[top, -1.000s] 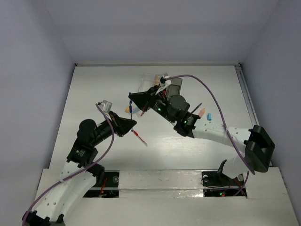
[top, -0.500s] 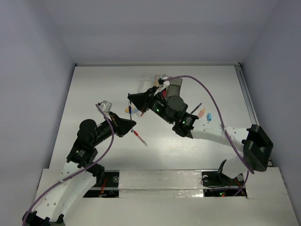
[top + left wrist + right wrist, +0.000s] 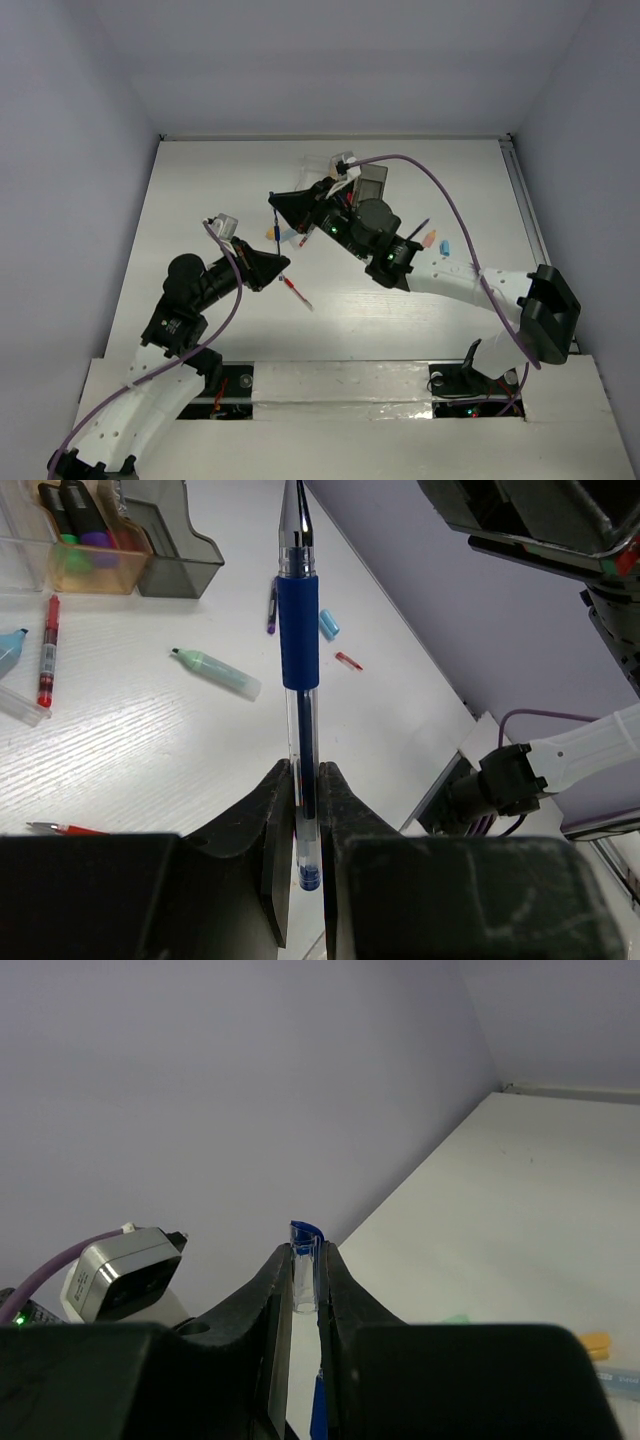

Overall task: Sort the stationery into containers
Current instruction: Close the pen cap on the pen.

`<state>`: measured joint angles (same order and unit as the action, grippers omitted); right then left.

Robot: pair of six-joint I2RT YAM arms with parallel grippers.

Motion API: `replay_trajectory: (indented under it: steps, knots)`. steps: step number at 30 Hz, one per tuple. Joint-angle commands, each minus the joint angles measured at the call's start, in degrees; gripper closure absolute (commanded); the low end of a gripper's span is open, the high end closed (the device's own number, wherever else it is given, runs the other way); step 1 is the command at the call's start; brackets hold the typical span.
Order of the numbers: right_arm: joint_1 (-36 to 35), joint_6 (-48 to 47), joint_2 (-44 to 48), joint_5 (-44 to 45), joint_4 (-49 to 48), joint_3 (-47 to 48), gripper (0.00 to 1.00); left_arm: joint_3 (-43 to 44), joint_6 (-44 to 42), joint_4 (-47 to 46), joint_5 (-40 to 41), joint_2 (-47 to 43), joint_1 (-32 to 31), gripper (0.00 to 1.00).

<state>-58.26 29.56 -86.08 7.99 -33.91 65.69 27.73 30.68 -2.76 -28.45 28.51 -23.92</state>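
The left gripper (image 3: pixel 303 775) is clamped on the back end of a blue pen (image 3: pixel 299 630). The pen's long axis runs straight away from the fingers toward the top of the left wrist view, tip outward. The right gripper (image 3: pixel 303 1257) pinches a short clear piece (image 3: pixel 304 1238) with a blue end, probably the cap. At the centre of the overhead view it sits just above the pen's tip, so capping likely depends on lining up along that axis.
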Motion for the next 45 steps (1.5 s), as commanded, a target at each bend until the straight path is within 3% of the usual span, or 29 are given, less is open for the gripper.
replay_trajectory:
  steps: [1,26,45]
  knots:
    - [-0.7,-0.7,-0.7,0.6,-1.2,1.6,1.0,0.5,-0.1,-3.1,-0.4,-1.2,-0.2,1.0]
    - [-0.7,-0.7,0.6,1.0,-3.1,-2.5,1.0,1.1,-0.4,-1.7,2.5,-1.0,-0.2,1.0]
    - [-0.7,-2.0,0.9,2.6,-5.4,-0.8,1.0,0.7,-0.3,-2.4,-0.1,0.1,-0.2,1.0]
